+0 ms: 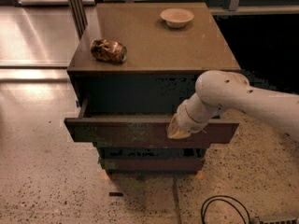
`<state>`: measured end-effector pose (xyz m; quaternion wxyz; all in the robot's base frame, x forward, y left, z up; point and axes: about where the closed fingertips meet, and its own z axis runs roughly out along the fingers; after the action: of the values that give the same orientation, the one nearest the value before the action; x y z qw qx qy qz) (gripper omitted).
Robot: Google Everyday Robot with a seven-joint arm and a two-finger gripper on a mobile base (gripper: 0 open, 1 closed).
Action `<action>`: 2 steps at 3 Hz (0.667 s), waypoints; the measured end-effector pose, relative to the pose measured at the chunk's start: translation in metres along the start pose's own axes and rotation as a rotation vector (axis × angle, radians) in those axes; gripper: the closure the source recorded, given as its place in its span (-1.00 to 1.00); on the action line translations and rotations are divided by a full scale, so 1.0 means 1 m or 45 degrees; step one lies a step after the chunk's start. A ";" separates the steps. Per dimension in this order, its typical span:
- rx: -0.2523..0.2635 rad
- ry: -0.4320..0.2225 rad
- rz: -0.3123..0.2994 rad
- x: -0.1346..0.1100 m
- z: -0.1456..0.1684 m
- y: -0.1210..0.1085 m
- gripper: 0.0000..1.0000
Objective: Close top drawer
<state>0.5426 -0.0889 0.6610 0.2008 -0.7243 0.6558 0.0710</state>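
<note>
The top drawer is a wide dark brown drawer with a scuffed front panel. It sticks out a long way from the cabinet, with a wide dark gap showing behind its front. My gripper sits at the end of my white arm, which reaches in from the right. It presses against the drawer's front panel, right of the middle.
A crumpled can lies on the cabinet top at the left. A small white bowl stands at the back right of the top. Two shorter drawer fronts sit below. A black cable loops on the speckled floor.
</note>
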 end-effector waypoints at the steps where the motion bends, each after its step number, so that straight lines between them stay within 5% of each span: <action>1: -0.006 0.020 -0.016 0.000 0.008 -0.007 1.00; 2: -0.001 0.056 -0.049 -0.004 0.017 -0.029 1.00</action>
<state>0.5736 -0.0770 0.6528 0.1874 -0.7381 0.6461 0.0514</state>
